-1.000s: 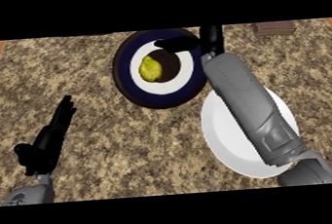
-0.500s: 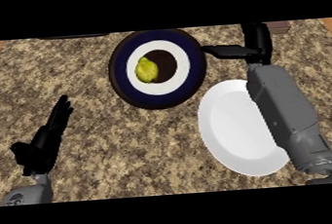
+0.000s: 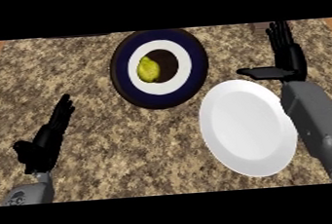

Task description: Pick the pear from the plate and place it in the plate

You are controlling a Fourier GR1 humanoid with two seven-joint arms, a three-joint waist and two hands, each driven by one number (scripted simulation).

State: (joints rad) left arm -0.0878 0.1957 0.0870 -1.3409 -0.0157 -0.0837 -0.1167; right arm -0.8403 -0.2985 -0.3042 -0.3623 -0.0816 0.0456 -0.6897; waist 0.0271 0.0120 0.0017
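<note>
Yellow-green pear (image 3: 149, 69) sits centre of dark-blue plate w/ white ring (image 3: 127, 85), far centre. Plain white plate (image 3: 246, 128) near right. Right hand (image 3: 286, 56) released, fingers straight, far right. Left hand (image 3: 47, 139) released, near left.

Two smooth grey forearms, left forearm (image 3: 30, 194) and right forearm (image 3: 319, 122), each ending in a black hand: left hand (image 3: 45, 142), right hand (image 3: 284, 57), with slender segmented fingers.

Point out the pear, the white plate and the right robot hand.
pear (image 3: 149, 69), head view, middle of the fruit.
white plate (image 3: 248, 127), head view, bare centre.
right robot hand (image 3: 289, 59), head view, palm.
</note>
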